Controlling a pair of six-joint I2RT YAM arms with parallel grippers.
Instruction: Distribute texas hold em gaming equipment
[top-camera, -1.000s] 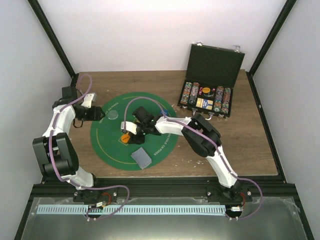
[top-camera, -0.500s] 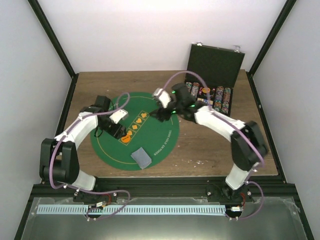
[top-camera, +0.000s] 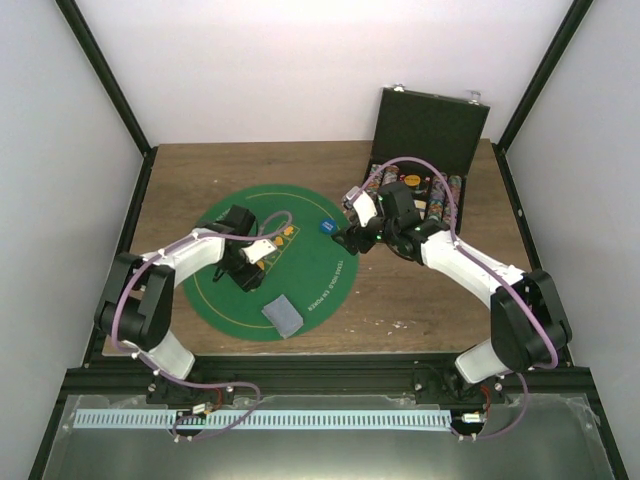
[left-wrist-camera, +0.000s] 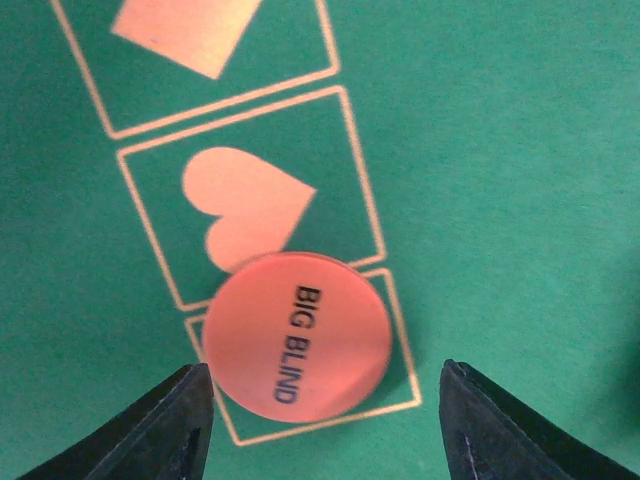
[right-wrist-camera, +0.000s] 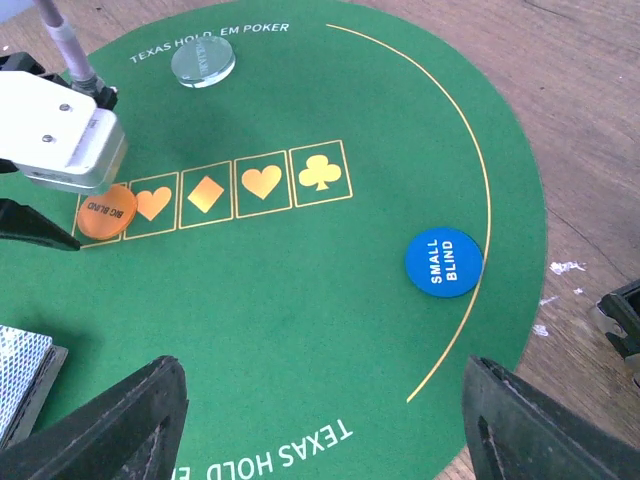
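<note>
Only partly (edge-cropped) visible in the right wrist view: card deck.

A brown wood-grain table fills the middle of the top view, closed in by 3 plain white panels: a back wall, a left wall and a right wall. 2 black uprights slant up from the table's far corners, the left post and the right post. Along the table's near edge runs a black rail, and in front of it lies a dull grey metal sheet crossed by a white slotted strip; the light is soft and even, leaving only faint shadows on the wood.
</note>
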